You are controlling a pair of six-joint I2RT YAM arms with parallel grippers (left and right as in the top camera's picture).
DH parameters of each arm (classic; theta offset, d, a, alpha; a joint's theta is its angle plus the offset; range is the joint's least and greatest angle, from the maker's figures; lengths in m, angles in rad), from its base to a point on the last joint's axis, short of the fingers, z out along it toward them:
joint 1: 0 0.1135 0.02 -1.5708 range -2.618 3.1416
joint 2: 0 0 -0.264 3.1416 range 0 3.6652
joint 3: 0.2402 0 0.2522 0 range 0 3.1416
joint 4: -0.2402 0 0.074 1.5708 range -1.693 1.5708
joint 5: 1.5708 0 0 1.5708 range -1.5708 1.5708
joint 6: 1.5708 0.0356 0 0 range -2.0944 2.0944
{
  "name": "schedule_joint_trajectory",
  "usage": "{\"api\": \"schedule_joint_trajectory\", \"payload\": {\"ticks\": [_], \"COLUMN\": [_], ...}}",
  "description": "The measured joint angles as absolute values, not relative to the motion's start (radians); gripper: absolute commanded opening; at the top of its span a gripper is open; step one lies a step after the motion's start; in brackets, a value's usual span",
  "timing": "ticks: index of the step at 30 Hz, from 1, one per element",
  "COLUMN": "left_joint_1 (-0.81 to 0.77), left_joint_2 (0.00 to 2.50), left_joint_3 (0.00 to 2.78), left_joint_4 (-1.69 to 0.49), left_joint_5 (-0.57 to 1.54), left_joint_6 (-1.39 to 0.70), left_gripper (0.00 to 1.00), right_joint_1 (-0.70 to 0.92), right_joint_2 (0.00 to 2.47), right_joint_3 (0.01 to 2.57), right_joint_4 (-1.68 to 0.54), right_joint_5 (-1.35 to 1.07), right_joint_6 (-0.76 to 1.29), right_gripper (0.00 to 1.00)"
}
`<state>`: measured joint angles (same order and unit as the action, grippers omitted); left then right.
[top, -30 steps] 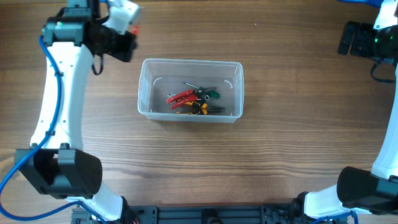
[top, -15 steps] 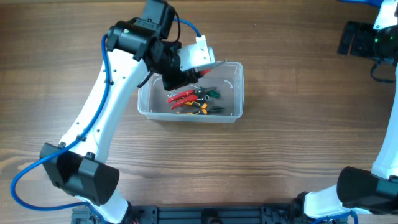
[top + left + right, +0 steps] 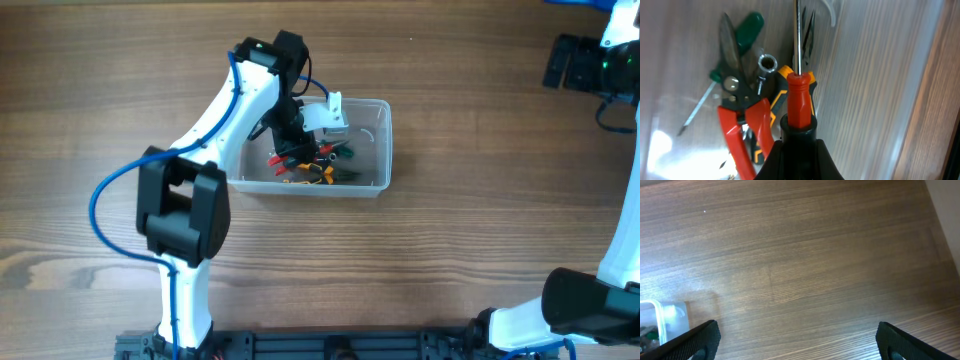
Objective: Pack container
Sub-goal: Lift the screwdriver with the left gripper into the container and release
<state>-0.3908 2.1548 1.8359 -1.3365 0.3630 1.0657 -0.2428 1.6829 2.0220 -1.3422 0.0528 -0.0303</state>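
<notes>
The clear plastic rectangular bin with rounded corners [image 3: 384,150] sits on the brown wooden table [image 3: 480,260], somewhat left of the middle. Inside it lie red-handled metal snips [image 3: 742,125], a green-handled screwdriver [image 3: 747,27] and orange-and-black pliers [image 3: 782,80], bunched in the half nearer the robot. The left hand [image 3: 798,135] is down inside the bin, clamped on the red handle of a slim steel screwdriver [image 3: 800,100]. Its shaft runs over the pliers and close beside one translucent wall. I cannot tell whether it rests on the pile or hangs just above it.

This looks like the placing step. The next move calls for loosening the fingers so the tool settles, then rising straight up, since the wall and rim stand close on that side. The bin floor left of the pile is bare and gives more room.

The right hand [image 3: 797,340] hangs well apart over bare wood at the table's far right corner, fingers spread wide and holding nothing.
</notes>
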Motion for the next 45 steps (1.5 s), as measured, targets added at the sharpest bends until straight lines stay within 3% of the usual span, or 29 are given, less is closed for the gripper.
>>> {"api": "schedule_joint_trajectory", "payload": {"ticks": [21,24,26,31,42,45], "left_joint_1": [-0.390,-0.385,-0.379,-0.377,-0.377,-0.377], "left_joint_2": [2.276,2.276,2.276,2.276,2.130,2.084], "left_joint_3": [1.835,1.835,1.835,1.835,1.835,1.835], "left_joint_4": [-1.298,-1.298,-1.298,-1.299,-1.316,-1.318], "left_joint_5": [0.264,0.240,0.234,0.236,0.245,0.244], "left_joint_6": [1.005,0.973,0.958,0.943,0.927,0.929], "left_gripper": [0.04,0.08,0.13,0.52,0.83,1.00], "right_joint_1": [-0.243,-0.243,-0.243,-0.243,-0.243,-0.243], "right_joint_2": [1.683,1.683,1.683,1.683,1.683,1.683], "right_joint_3": [2.022,2.022,2.022,2.022,2.022,2.022], "right_joint_4": [-1.342,-1.342,-1.342,-1.342,-1.342,-1.342], "right_joint_5": [0.053,0.053,0.053,0.053,0.053,0.053], "right_joint_6": [-0.030,-0.030,-0.030,-0.030,-0.030,-0.030], "right_gripper": [1.00,1.00,1.00,1.00,1.00,1.00]}}
